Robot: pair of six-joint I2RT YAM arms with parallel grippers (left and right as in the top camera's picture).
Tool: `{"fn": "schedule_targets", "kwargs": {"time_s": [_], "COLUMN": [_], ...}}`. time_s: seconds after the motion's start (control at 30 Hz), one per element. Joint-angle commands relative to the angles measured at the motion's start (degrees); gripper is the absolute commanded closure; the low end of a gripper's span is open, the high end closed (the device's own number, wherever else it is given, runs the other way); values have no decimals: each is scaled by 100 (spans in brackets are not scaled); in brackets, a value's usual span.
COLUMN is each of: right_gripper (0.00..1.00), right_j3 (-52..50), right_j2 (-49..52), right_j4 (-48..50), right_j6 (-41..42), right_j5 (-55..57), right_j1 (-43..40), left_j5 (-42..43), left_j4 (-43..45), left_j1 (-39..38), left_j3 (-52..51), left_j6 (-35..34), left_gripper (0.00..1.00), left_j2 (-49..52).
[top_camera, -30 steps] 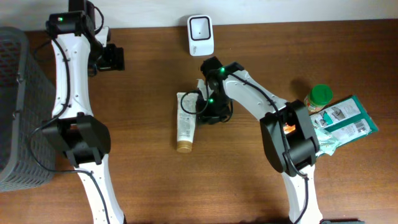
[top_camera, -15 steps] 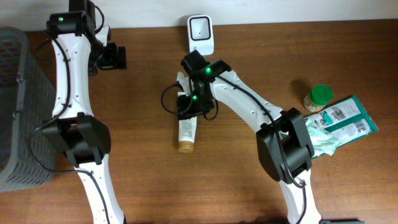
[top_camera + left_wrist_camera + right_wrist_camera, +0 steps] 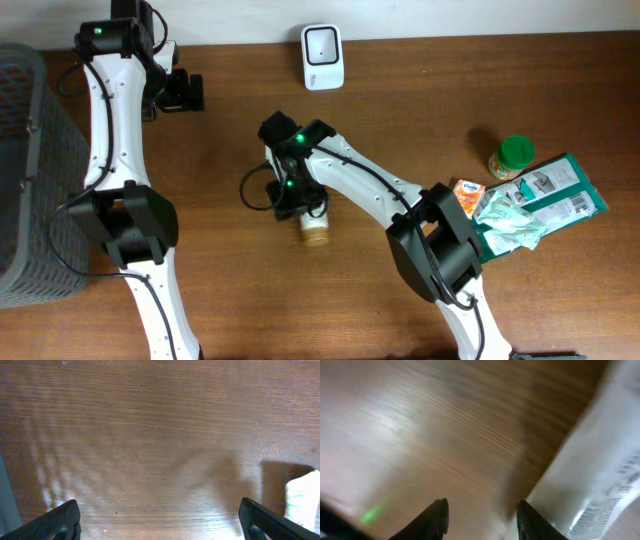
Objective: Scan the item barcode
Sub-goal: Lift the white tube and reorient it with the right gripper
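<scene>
**A:** Where does the tube lie?

**B:** The tube (image 3: 314, 226) lies flat on the tabletop (image 3: 400, 310), about mid-table and well in front of the scanner (image 3: 323, 57), which stands at the back edge. From overhead only its tan cap end shows. The rest is hidden under the wrist of the right arm (image 3: 345, 172), which reaches across from the right side.

**A:** And the right fingers, are they on it?

**B:** In the right wrist view the right fingers (image 3: 439, 515) stand part way apart, with bare wood in the gap. The tube (image 3: 600, 460) is not between them. It runs down the picture's right side, a pale body with some dark print low down that is too blurred to read. Its edge comes right up to the finger on that side. Whether the two touch I cannot tell, because the whole view is smeared.

**A:** What about the other arm?

**B:** The left fingers (image 3: 62, 520) are spread wide, one at each bottom corner of their view, over bare wood near the back left of the tabletop. They pinch nothing and are well apart from the tube. A white thing (image 3: 302, 500) shows at the right edge of that view; I cannot tell what it is.

**A:** Anything else about?

**B:** A grey basket (image 3: 20, 170) stands at the left edge. Over on the right are a jar (image 3: 514, 155) with a green lid, a small orange box (image 3: 467, 190) and some green-and-white packets (image 3: 560, 190), all well apart from the tube.
</scene>
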Motion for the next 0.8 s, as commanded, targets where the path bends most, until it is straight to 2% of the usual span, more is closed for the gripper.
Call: {"fn": "schedule_targets", "kwargs": {"time_s": [0.0, 0.13, 0.33, 0.47, 0.67, 0.77], "right_gripper": [57, 57, 58, 57, 57, 57], "right_j3": [22, 22, 24, 24, 22, 22], "right_j2": [72, 72, 70, 70, 70, 70], "right_j4": [-544, -1147, -1102, -398, 949, 1064], "right_j6": [22, 17, -302, -374, -413, -573], "right_j5": [828, 1320, 1338, 1043, -83, -369], "right_j1": [-234, -739, -1740, -2076, -1985, -1947], "left_j5": [61, 61, 61, 63, 66, 201], "left_j4": [13, 13, 13, 162, 127, 116], "left_j1": [9, 11, 11, 9, 9, 9], "left_j3": [-28, -28, -28, -28, -28, -28], "left_j6": [-28, -28, -28, -31, -31, -31], "left_gripper": [1, 1, 1, 1, 1, 1], "left_j2": [-116, -116, -116, -116, -116, -116]}}
